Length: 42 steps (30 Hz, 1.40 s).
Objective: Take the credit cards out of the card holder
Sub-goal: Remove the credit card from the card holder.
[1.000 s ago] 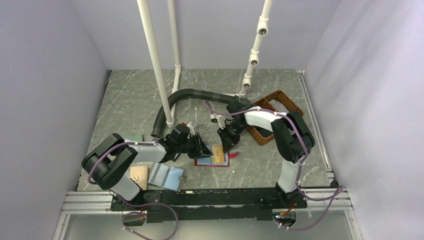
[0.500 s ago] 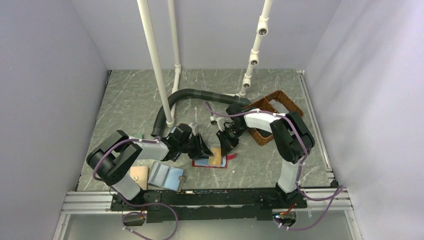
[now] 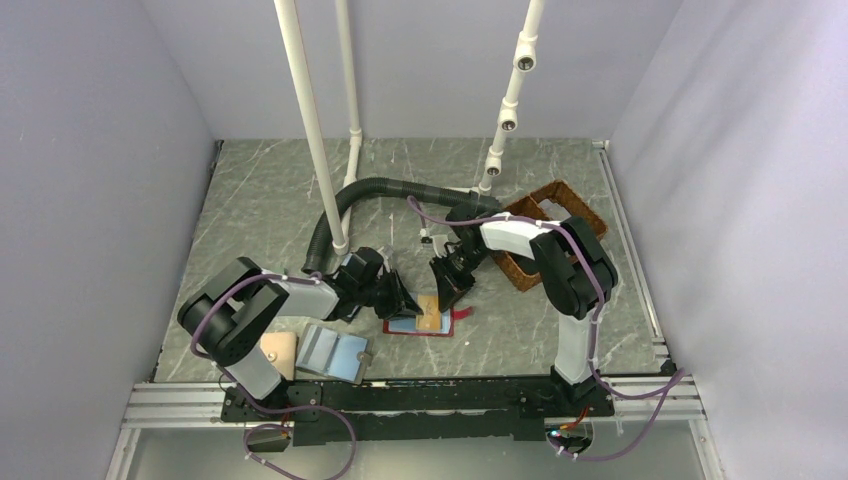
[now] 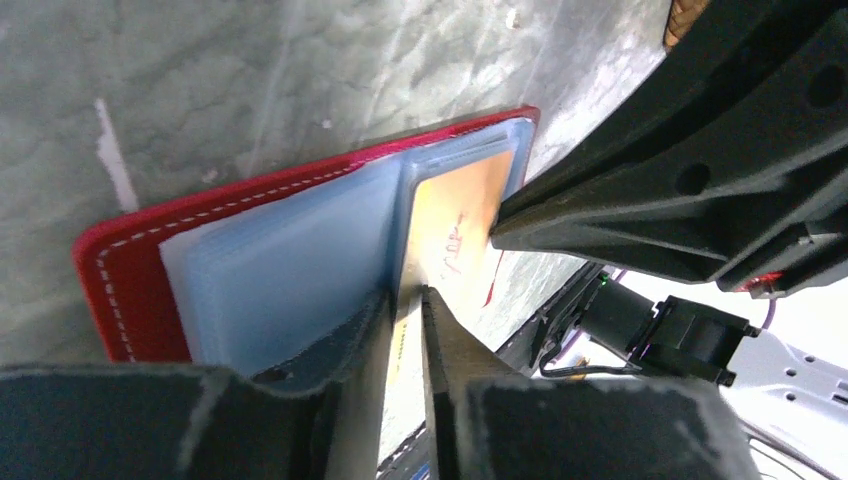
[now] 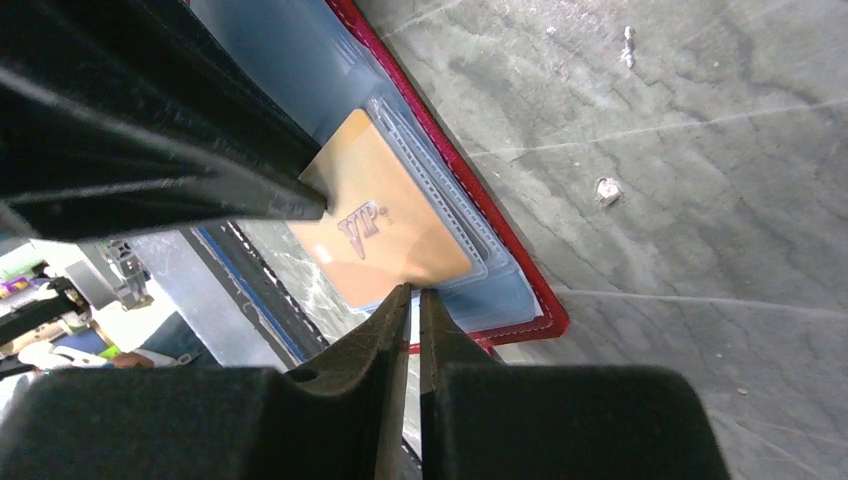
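The red card holder (image 3: 415, 332) lies open on the table between my two grippers, showing blue-grey sleeves (image 4: 290, 270). One of the credit cards, a tan one (image 5: 390, 235), sticks partway out of a clear sleeve toward the far side. My left gripper (image 4: 405, 300) is closed on that card's edge, which runs between its fingers. My right gripper (image 5: 412, 292) is shut, with only a thin slit and nothing in it. Its tips press against the card's opposite edge. From above, both grippers (image 3: 408, 300) (image 3: 446, 292) meet over the tan card (image 3: 431, 313). No other cards show.
A brown wicker basket (image 3: 545, 225) stands behind the right arm. A black corrugated hose (image 3: 370, 190) and white pipes (image 3: 310, 130) rise at the back. A grey-blue folding wallet (image 3: 335, 352) and a tan piece (image 3: 278, 350) lie near the left arm's base.
The card holder and tan card have shifted slightly left and nearer. Both grippers have followed them and stayed at the card.
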Available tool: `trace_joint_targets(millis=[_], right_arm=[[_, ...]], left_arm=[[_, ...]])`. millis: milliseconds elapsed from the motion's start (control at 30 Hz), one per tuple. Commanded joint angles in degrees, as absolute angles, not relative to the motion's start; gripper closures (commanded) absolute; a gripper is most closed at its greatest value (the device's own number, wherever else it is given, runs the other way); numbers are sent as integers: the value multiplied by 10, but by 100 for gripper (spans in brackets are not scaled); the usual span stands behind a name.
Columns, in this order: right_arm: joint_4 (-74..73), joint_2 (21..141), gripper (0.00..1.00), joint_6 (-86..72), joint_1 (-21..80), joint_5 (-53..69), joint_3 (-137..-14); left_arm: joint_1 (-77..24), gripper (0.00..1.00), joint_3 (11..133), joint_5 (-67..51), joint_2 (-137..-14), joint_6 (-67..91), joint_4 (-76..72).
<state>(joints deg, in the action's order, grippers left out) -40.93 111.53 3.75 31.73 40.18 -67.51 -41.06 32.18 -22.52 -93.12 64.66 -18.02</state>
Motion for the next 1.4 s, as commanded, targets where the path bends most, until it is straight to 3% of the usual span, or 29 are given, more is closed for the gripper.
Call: trace_joint_targets(millis=[0, 67, 900, 1367], right_arm=[[-345, 1143, 90, 25, 342, 366, -672], [-347, 1145, 90, 27, 342, 363, -673], [-346, 1123, 80, 70, 346, 303, -647], [-346, 1098, 78, 100, 383, 288, -642]], left_arm=[[-418, 86, 332, -243, -954, 654, -212], [-418, 100, 331, -248, -957, 654, -220], [-398, 100, 216, -159, -743, 639, -94], [-386, 100, 193, -161, -715, 718, -98]])
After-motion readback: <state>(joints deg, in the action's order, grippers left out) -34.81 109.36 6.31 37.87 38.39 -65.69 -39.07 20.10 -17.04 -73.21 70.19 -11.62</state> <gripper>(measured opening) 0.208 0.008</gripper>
